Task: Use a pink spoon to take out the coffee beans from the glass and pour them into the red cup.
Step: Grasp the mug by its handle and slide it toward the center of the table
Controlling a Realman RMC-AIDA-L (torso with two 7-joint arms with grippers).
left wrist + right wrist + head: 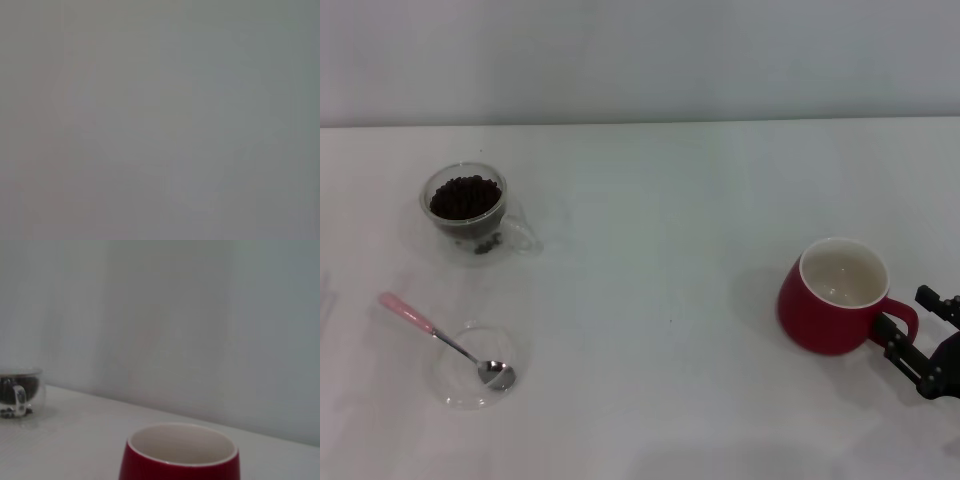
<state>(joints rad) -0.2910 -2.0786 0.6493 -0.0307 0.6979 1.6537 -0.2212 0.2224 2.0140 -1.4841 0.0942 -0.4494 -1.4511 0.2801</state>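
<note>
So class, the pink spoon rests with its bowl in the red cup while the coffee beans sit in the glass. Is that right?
Not quite. In the head view the pink spoon rests with its bowl in the flat clear dish, not the red cup. The coffee beans do sit in the glass.

One spoon [430,335], one glass [470,210], one mug [832,296]

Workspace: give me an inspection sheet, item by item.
Surface: white table, bare in the middle.
Job's things: glass holds coffee beans, far left; pink spoon has its bowl resting in a clear dish, near left; red cup upright, no beans seen inside, right.
Clutter: nothing seen.
End effectors: right end effector at the red cup's handle; left not in view.
Cables: nothing seen.
Surroundings: plain pale wall behind.
</note>
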